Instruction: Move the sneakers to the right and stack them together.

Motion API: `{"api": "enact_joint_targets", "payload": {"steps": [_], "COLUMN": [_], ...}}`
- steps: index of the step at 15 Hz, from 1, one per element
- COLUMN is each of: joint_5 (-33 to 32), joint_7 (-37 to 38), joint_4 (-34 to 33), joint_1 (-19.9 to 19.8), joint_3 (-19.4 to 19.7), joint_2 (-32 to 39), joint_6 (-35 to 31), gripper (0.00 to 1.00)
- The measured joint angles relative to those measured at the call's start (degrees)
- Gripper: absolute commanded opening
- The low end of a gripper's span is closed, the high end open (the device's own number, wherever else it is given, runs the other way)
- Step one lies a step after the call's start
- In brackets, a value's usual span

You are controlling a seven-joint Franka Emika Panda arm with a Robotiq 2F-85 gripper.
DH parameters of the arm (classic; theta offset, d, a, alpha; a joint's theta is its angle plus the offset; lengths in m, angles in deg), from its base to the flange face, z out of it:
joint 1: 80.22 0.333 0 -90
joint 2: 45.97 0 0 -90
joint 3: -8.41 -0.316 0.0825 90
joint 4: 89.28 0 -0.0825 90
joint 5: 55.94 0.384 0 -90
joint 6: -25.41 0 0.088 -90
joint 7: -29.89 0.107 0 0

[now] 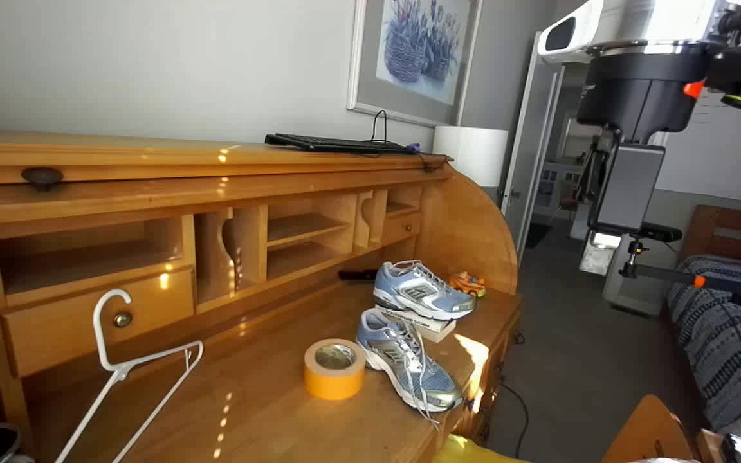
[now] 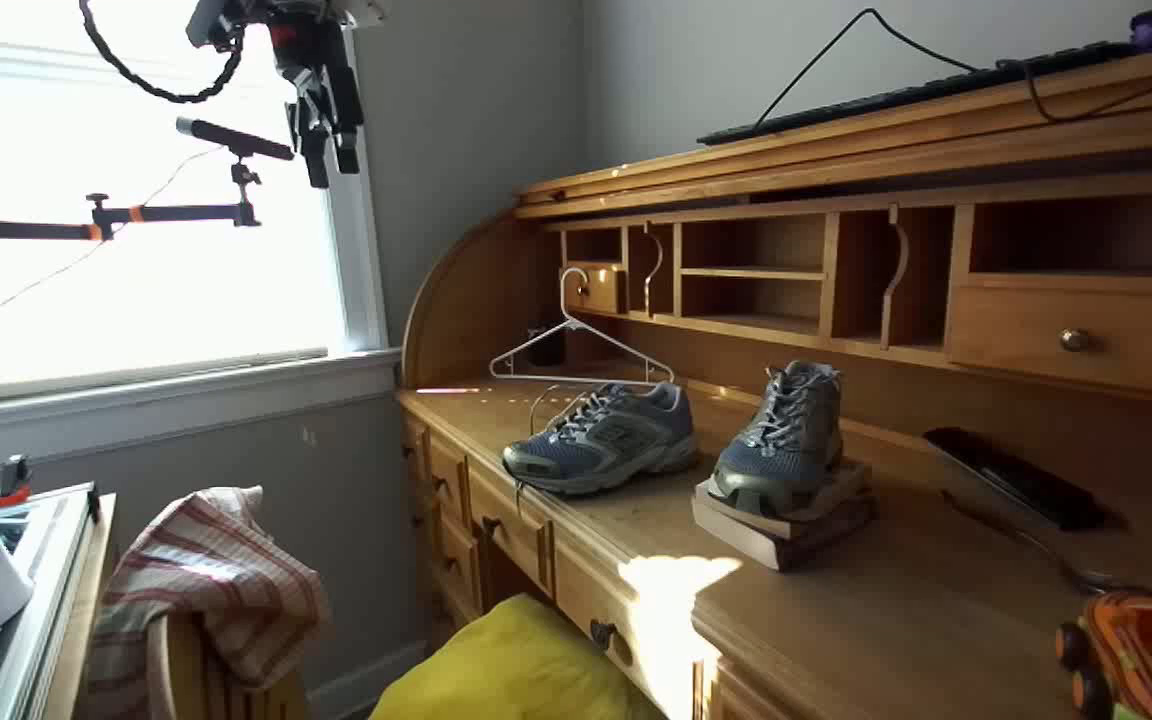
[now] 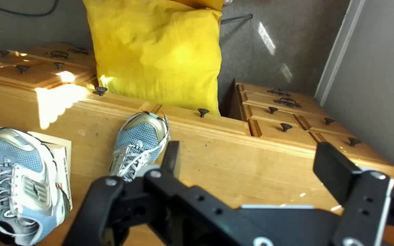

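Note:
The sneakers are silver-grey and blue mesh shoes. One sneaker [image 1: 422,294] [image 2: 776,440] [image 3: 21,184] sits upright on a small stack of books [image 1: 431,326] [image 2: 751,530] [image 3: 63,160]. The other sneaker [image 1: 402,360] [image 2: 611,445] [image 3: 139,136] stands upright on the desk [image 1: 267,411] beside the books, laces loose; in the wrist view my left finger linkage hides its heel. My gripper [image 2: 332,168] [image 3: 248,157] is open and empty, high above the desk and apart from both sneakers. Bare desk top shows between its fingertips in the wrist view.
A yellow tape roll [image 1: 335,382] stands beside the desk-level sneaker. A white hanger [image 1: 116,370] [image 2: 571,325] stands upright. An orange toy car [image 1: 467,283] [image 2: 1151,650] and a dark flat object [image 2: 1016,475] lie on the desk. A yellow cushion [image 3: 159,58] is at the front edge.

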Motion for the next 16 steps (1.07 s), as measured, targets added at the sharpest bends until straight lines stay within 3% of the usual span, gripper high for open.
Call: {"api": "enact_joint_targets", "payload": {"steps": [10,16], "joint_5": [-1.0,-4.6], "joint_7": [0.0,-4.5], "joint_4": [-0.1,0.0], "joint_1": [-0.6,-6.0], "joint_3": [0.9,9.5], "joint_2": [0.0,1.8], "joint_6": [-0.9,-10.1], "gripper": [1.00,1.00]}}
